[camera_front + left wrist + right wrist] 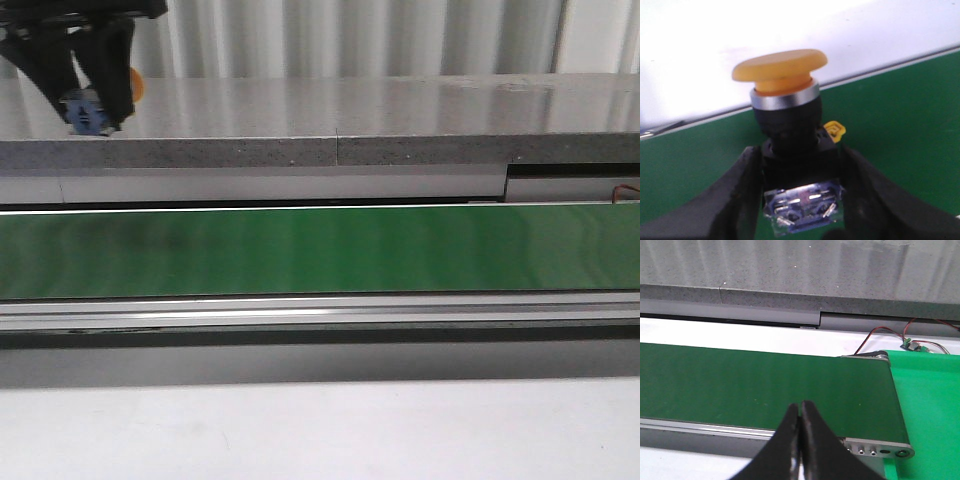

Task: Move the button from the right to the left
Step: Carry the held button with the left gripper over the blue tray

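Observation:
The button [785, 107] has a round yellow cap, a black collar and a blue-and-clear contact block. My left gripper [802, 195] is shut on its block and holds it above the green belt [900, 115]. In the front view the left gripper [92, 100] is at the top left, high above the belt, with the button [88, 112] between its fingers and a bit of yellow cap showing. My right gripper [801, 412] is shut and empty, over the near edge of the belt [750, 385]. It is out of the front view.
The green conveyor belt [320, 250] runs across the scene with a metal rail [320, 310] in front. A grey stone ledge [330, 150] lies behind it. The belt's end roller [875, 356], a brighter green mat [930, 405] and some wires [905, 342] show in the right wrist view.

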`<state>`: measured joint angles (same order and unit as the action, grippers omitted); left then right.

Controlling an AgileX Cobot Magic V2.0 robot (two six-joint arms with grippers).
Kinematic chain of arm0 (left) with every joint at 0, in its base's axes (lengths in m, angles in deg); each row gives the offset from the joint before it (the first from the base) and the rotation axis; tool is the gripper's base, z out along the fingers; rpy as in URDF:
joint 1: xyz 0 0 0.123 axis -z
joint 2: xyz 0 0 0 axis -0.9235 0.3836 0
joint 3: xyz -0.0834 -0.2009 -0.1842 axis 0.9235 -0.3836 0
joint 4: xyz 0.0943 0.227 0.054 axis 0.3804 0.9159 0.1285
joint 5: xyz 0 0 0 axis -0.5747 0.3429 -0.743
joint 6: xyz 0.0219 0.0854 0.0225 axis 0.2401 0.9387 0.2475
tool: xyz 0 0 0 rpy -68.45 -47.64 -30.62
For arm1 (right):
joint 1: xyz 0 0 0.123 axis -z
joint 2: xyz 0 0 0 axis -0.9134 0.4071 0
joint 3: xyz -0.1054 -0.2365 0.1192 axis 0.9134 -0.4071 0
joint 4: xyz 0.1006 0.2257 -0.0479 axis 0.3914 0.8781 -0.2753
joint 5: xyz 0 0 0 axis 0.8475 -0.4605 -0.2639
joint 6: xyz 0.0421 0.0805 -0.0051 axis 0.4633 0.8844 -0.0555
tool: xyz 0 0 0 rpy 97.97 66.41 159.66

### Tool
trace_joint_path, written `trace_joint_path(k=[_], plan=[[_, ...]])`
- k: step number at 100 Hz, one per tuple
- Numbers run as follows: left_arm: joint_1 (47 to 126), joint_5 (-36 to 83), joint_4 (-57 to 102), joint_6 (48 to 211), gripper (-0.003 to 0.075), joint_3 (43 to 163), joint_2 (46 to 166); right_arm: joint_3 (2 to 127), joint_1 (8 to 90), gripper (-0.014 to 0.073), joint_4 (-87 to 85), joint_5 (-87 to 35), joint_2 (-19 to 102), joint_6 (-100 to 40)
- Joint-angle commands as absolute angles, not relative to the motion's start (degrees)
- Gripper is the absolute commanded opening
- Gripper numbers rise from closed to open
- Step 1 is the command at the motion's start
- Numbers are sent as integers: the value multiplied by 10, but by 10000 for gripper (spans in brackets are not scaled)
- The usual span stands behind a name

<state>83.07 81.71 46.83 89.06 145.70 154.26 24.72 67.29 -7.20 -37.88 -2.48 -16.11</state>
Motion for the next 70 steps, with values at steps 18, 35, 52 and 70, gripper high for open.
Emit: trace_joint_path(k=[18,35,52,70], plan=[[731,824,491,924,-20,1446,1507,261,672,-67,-68,-333,-20,-167],[675,824,508,924,-20,1417,1507,261,672,-67,-68,-333,-20,-167],[623,823,508,930,-20,1392,1507,261,672,-67,-68,-333,-20,-167],[587,817,529,967,-20,1360,1507,261,672,-67,-68,-333,-20,-167]])
